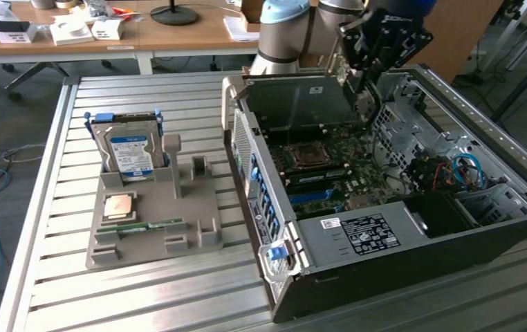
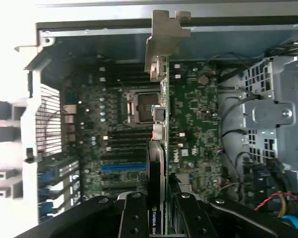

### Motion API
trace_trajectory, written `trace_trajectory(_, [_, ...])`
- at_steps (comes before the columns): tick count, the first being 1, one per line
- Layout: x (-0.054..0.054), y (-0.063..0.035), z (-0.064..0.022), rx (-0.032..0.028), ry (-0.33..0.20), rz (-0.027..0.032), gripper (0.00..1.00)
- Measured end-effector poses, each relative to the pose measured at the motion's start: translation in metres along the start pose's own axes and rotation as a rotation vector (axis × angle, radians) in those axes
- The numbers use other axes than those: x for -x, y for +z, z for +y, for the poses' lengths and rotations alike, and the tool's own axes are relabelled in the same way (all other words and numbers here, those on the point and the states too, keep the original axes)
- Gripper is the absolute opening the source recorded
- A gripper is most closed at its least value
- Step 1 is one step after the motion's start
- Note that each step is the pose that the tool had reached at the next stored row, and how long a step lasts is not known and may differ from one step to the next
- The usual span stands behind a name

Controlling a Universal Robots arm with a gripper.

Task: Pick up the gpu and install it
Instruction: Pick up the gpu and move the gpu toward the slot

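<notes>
We see the gripper (image 1: 367,81) held above the open case (image 1: 356,277), which lies on its side along the bench's (image 1: 79,304) edge on the exterior view's right. The gripper is clenched on the gpu (image 2: 158,163), with its fingers (image 2: 133,218) pressed against the two faces of the card. In the wrist view the gpu hangs edge-on over the motherboard (image 2: 198,114), just beside the socket (image 2: 140,106). Its silver bracket (image 2: 165,34) is near the case's wall, though we cannot tell if they touch. Nor can we tell whether the card's edge meets a slot. Toward the bench's opposite edge, on the exterior view's left and well apart from the case, stands a grey holder (image 1: 167,207). It carries an upright hard drive (image 1: 133,153), a chip (image 1: 119,206) lying flat, and a memory stick (image 1: 158,225) just beside the chip
</notes>
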State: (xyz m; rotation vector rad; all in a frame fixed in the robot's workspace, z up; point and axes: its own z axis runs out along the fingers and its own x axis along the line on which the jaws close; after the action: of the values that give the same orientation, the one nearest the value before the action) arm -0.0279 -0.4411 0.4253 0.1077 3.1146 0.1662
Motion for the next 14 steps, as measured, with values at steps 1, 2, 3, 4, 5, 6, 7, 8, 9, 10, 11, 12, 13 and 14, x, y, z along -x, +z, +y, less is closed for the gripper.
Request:
trace_trajectory(1, [0.003,0.0002,0.0002,0.0002,-0.002,0.0002,0.27])
trace_trajectory(2, [0.007,0.0003,0.0004,0.0003,-0.004,0.0005,0.27])
trace_trajectory(3, [0.010,0.0005,0.0006,0.0003,-0.007,0.0007,0.27])
trace_trajectory(4, [0.013,0.0006,0.0009,0.0003,-0.009,0.0010,0.27])
trace_trajectory(5, [0.017,0.0008,0.0011,0.0005,-0.011,0.0012,0.27])
trace_trajectory(6, [0.020,0.0009,0.0013,0.0005,-0.013,0.0013,0.27])
trace_trajectory(7, [0.022,0.0010,0.0014,0.0005,-0.014,0.0015,0.27])
trace_trajectory(8, [0.025,0.0011,0.0017,0.0005,-0.015,0.0017,0.27])
trace_trajectory(9, [0.028,0.0013,0.0018,0.0006,-0.017,0.0018,0.27])
trace_trajectory(10, [0.031,0.0014,0.0020,0.0006,-0.018,0.0019,0.27])
trace_trajectory(11, [0.034,0.0015,0.0022,0.0005,-0.020,0.0022,0.27])
trace_trajectory(12, [0.036,0.0016,0.0024,0.0005,-0.021,0.0023,0.27])
trace_trajectory(13, [0.038,0.0016,0.0026,0.0006,-0.022,0.0024,0.27])
trace_trajectory(14, [0.038,0.0017,0.0026,0.0006,-0.022,0.0024,0.27])
